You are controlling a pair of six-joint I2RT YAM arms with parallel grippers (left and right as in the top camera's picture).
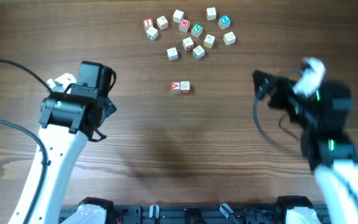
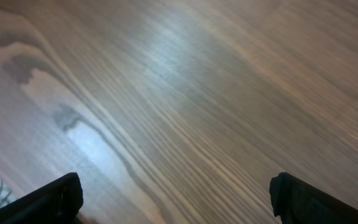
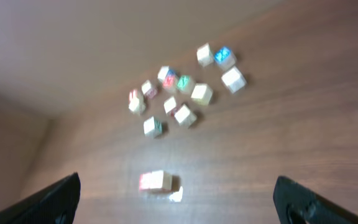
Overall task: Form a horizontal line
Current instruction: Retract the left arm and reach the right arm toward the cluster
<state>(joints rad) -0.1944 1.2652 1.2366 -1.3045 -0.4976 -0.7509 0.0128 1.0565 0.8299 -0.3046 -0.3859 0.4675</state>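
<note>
The horizontal line [image 1: 180, 88] is a short row of two pale cubes touching side by side at the table's middle, the left one bearing a red "A". The right wrist view shows the row [image 3: 156, 181] blurred, lying ahead of and between my fingers. My right gripper [image 3: 176, 199] is open and empty, and sits well to the right of the row [image 1: 263, 84]. My left gripper [image 2: 176, 196] is open over bare wood, far to the left of the row [image 1: 95, 78].
A loose cluster of several letter cubes [image 1: 188, 34] lies at the back of the table, behind the row, and it also shows in the right wrist view [image 3: 182, 87]. A black cable [image 1: 5, 124] runs along the left side.
</note>
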